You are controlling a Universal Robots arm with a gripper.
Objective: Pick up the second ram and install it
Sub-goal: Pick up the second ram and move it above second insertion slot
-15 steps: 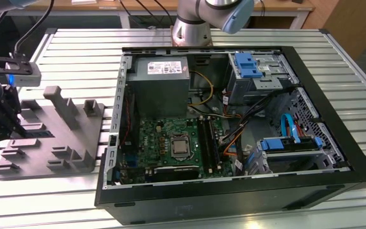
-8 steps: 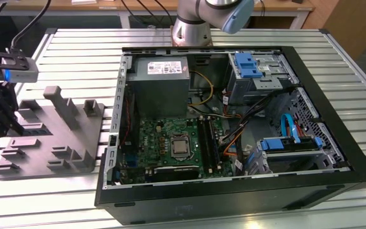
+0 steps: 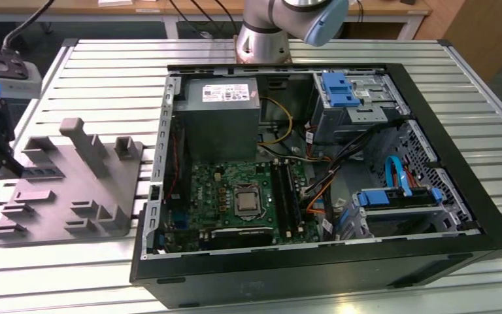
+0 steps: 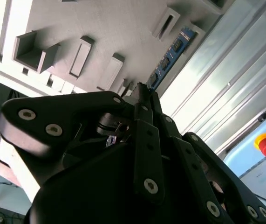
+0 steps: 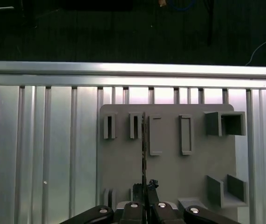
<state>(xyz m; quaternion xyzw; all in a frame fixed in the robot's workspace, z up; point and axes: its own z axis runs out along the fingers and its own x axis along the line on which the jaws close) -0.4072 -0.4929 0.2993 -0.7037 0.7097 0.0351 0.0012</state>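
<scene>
Slatted metal table point(image 3: 102, 59), open computer case point(image 3: 460, 216), grey holder block point(image 3: 76, 196).
Exterior view: gripper point(image 3: 7, 167) at the block's edge toward the exterior view's left. Second wrist view: gripper point(image 4: 142, 88) clamped on the second ram point(image 4: 170, 51). First wrist view: second ram point(image 5: 144, 140) edge-on across the block.

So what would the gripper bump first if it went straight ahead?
Probably the gray holder, with the second ram held on edge in the gripper; whether they already touch is unclear.
</scene>
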